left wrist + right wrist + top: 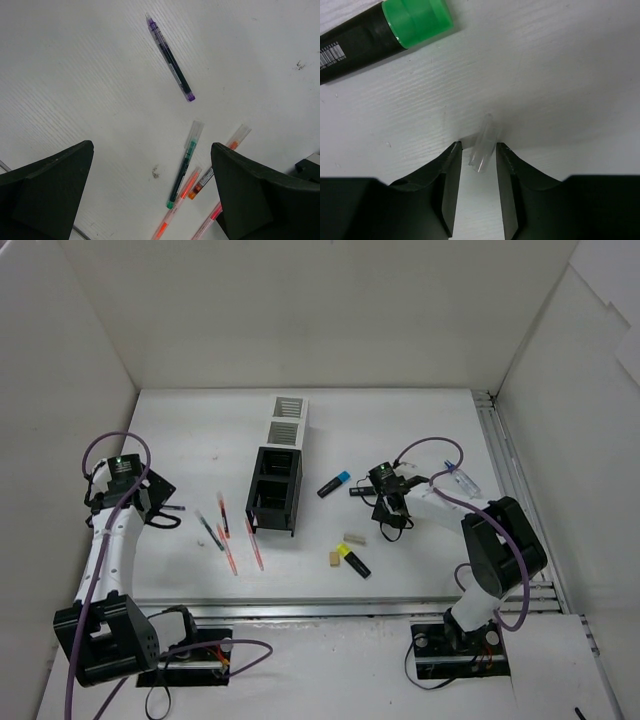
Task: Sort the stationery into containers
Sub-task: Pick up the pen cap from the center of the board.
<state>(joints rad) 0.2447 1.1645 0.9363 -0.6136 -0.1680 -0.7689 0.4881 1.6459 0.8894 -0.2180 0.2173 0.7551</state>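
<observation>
The containers stand in a row mid-table, two white boxes behind two black frames. My right gripper is down on the table with its jaws close on either side of a small clear plastic cap; a slim gap still shows on the left. A green-capped highlighter lies just beyond it. My left gripper hovers wide open over loose pens: a purple-tipped pen, a green pen and orange ones. A blue-capped highlighter, a yellow-capped highlighter and two erasers lie between the arms.
Several red pens are scattered left of the black boxes. White walls enclose the table on three sides, and a metal rail runs along the right edge. Cables loop off both arms.
</observation>
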